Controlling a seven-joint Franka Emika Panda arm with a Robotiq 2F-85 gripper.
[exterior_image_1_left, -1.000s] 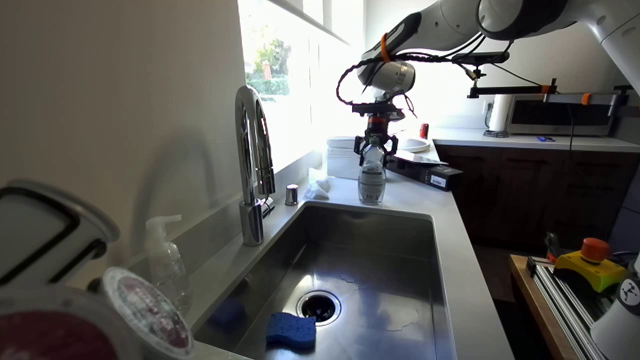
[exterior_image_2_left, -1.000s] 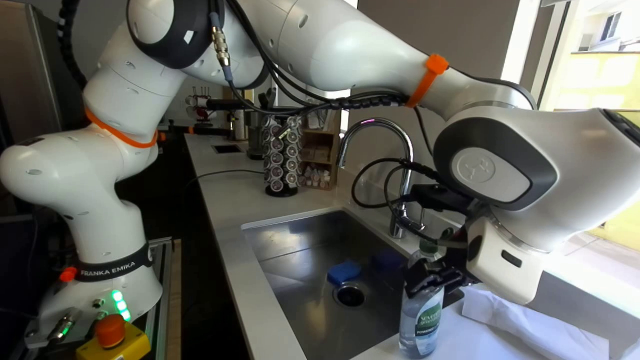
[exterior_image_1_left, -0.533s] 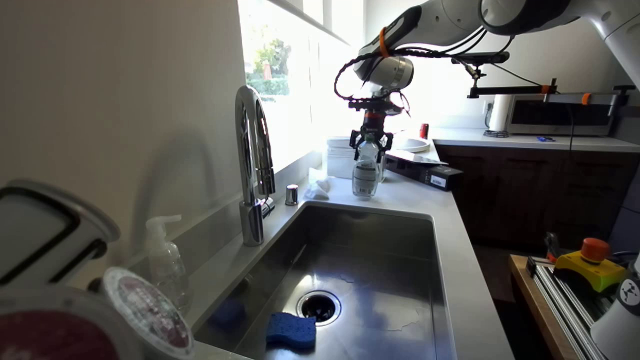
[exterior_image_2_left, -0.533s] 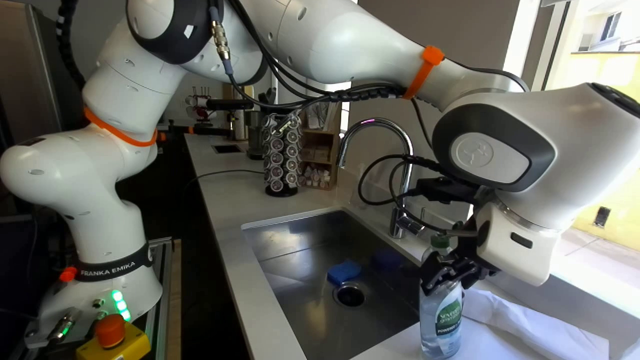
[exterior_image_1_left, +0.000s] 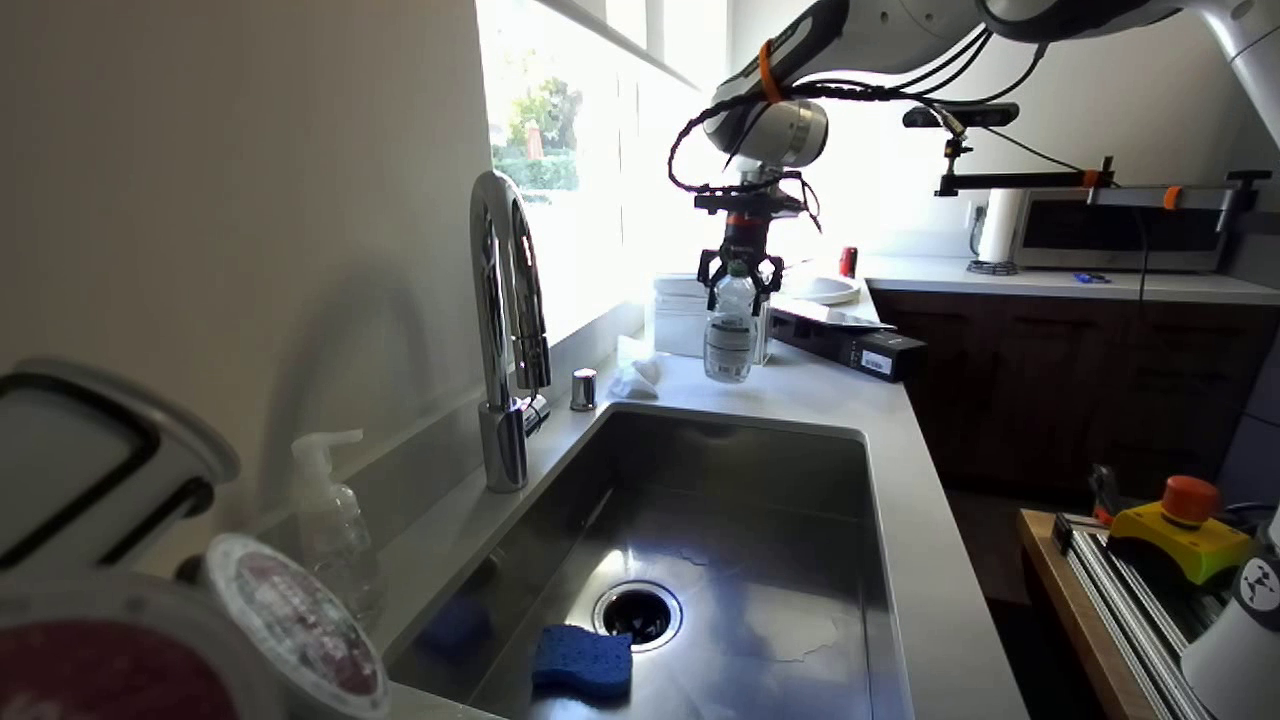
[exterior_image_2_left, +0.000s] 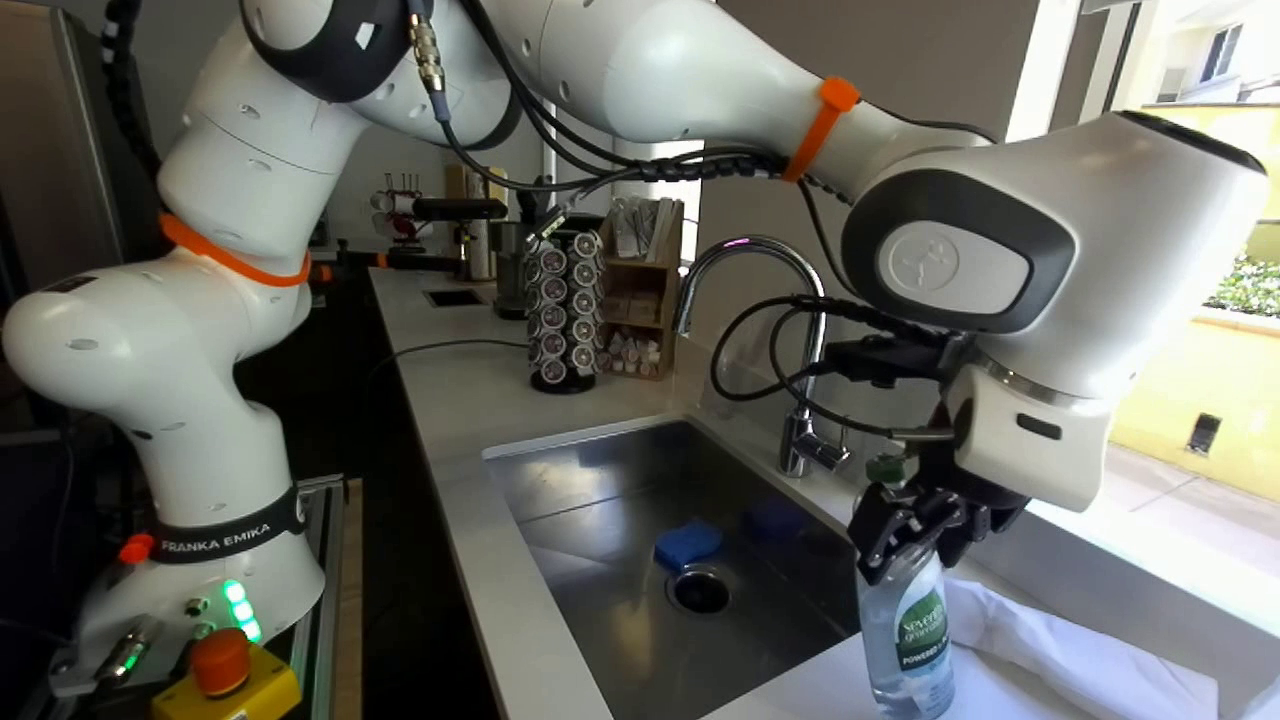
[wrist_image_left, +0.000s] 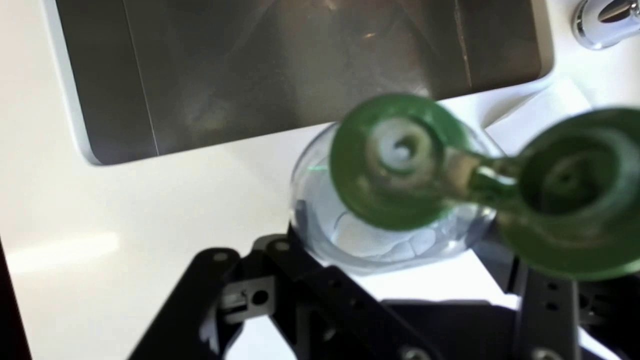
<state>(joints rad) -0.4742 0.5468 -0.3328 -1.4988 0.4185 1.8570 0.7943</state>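
My gripper (exterior_image_1_left: 738, 297) is shut around the upper part of a clear dish soap bottle (exterior_image_1_left: 729, 345), with one finger on each side. In an exterior view the gripper (exterior_image_2_left: 912, 560) grips the bottle (exterior_image_2_left: 908, 635) below its green cap, and the bottle leans slightly. Its green and white label faces that camera. In the wrist view the green flip cap (wrist_image_left: 395, 210) stands open and partly covers the bottle (wrist_image_left: 370, 242); the black fingers (wrist_image_left: 395, 240) flank it. The bottle is over the counter just behind the sink; I cannot tell whether its base touches.
A steel sink (exterior_image_1_left: 720, 560) holds a blue sponge (exterior_image_1_left: 583, 662) by the drain. A chrome faucet (exterior_image_1_left: 500, 340) rises beside it. A white crumpled wrap (exterior_image_2_left: 1080, 640), a white container (exterior_image_1_left: 682, 315) and a black box (exterior_image_1_left: 850, 345) lie near the bottle. A pod rack (exterior_image_2_left: 563, 310) stands beyond.
My gripper has carried the bottle away from the sink edge, deeper along the counter and somewhat upward. The bottle has tilted slightly. The sponge and the other items have not moved.
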